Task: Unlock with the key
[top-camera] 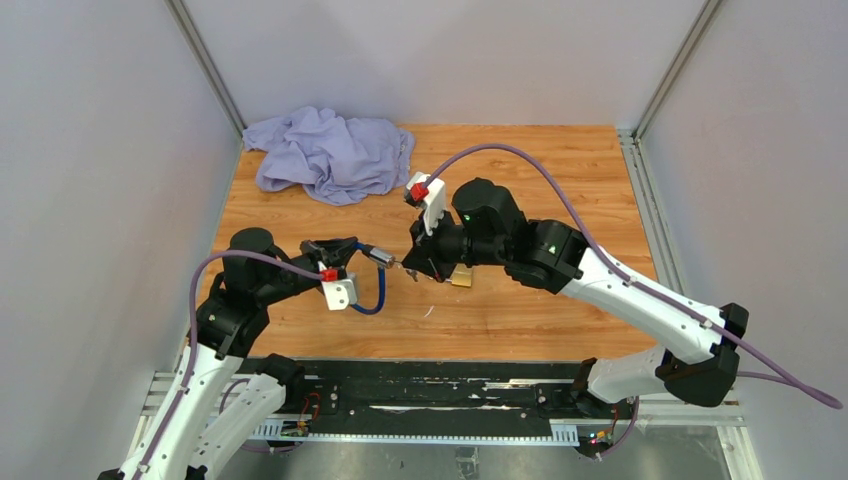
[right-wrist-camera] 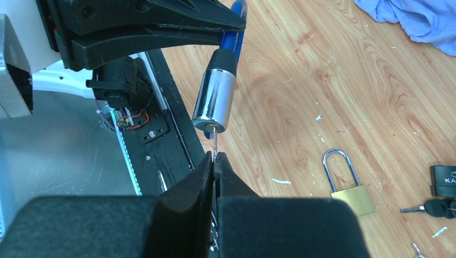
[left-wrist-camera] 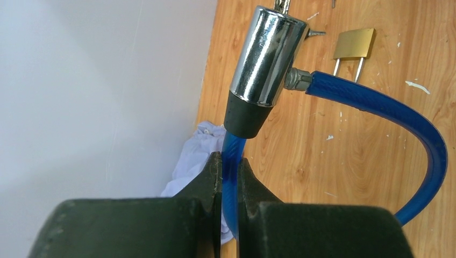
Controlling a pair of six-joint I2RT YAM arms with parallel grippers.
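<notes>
A cable lock with a chrome cylinder and a blue cable is held off the table. My left gripper is shut on the blue cable just below the cylinder's black collar. The thin metal key is pinched in my shut right gripper, and its tip sits in the end face of the cylinder. From above, the two grippers meet nose to nose at mid-table, left gripper and right gripper, with the cable looping down beneath them.
A brass padlock with a closed shackle lies on the wooden table by the right gripper. Spare keys and a black fob lie beyond it. A crumpled lilac cloth sits at the back left. White walls stand on both sides.
</notes>
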